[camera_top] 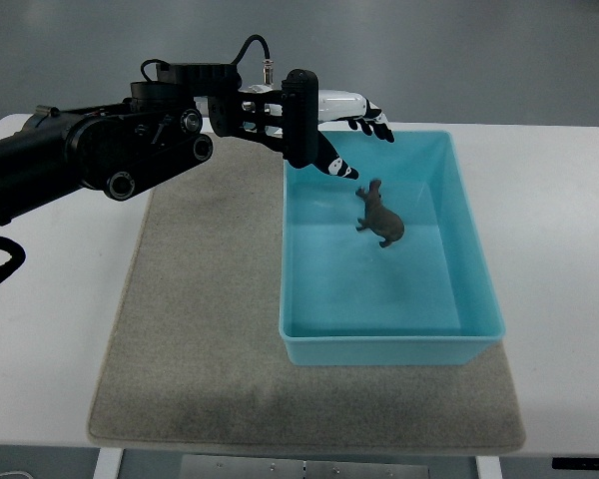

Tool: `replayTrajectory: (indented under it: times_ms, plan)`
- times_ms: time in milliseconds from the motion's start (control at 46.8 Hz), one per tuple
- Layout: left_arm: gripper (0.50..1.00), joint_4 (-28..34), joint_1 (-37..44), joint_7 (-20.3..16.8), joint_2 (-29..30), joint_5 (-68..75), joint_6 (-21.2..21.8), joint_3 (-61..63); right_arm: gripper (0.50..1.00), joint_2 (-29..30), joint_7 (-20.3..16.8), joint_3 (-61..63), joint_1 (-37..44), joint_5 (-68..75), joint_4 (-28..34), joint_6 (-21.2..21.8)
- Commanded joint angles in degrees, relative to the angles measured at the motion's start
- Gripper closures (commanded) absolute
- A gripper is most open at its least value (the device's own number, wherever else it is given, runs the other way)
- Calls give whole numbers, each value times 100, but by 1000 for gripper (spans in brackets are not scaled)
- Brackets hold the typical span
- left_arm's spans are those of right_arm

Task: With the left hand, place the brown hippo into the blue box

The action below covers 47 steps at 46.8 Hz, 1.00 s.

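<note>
A small brown hippo (379, 216) lies on the floor of the blue box (469, 249), in its far half, resting free. My left hand (351, 135) hovers over the box's far left corner, just above and left of the hippo. Its fingers (371, 124) are spread and hold nothing. The black left arm (100, 150) reaches in from the picture's left edge. The right arm does not show.
The blue box stands on a grey felt mat (200, 329) that covers the middle of a white table (569, 259). The table's near edge runs along the bottom of the view.
</note>
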Motion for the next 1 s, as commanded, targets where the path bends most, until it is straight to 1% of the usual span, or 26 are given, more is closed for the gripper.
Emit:
replayTrajectory:
  times_ms: [0, 342, 470, 598, 683, 726, 769, 811, 897, 982]
  plan:
    - [654, 9, 2, 0, 0, 0, -3, 0, 564, 0, 8, 0, 0, 0, 0, 0]
    - [654, 176, 2, 8, 0, -9, 6, -8, 564, 0, -1, 0, 0, 0, 0, 0]
    - [654, 500, 2, 17, 0, -79, 24, -17, 564, 0, -1, 0, 0, 0, 0, 0]
    - [651, 940, 2, 17, 0, -141, 296, -8, 564, 0, 8, 0, 0, 0, 0, 0]
    - [647, 1133, 2, 26, 0, -211, 331, -8, 564, 0, -1, 0, 0, 0, 0, -8]
    - [617, 1256, 11, 35, 0, -237, 331, 0, 564, 0, 8, 0, 0, 0, 0, 0]
    - [602, 1397, 11, 35, 0, -246, 340, -8, 564, 0, -1, 0, 0, 0, 8, 0]
    - [577, 1546, 11, 35, 0, -246, 357, -8, 564, 0, 8, 0, 0, 0, 0, 0]
    - [570, 1801, 81, 35, 0, -281, 384, -17, 564, 0, -1, 0, 0, 0, 0, 0]
    - [540, 2030, 116, 35, 0, -509, 454, -17, 564, 0, -1, 0, 0, 0, 0, 0]
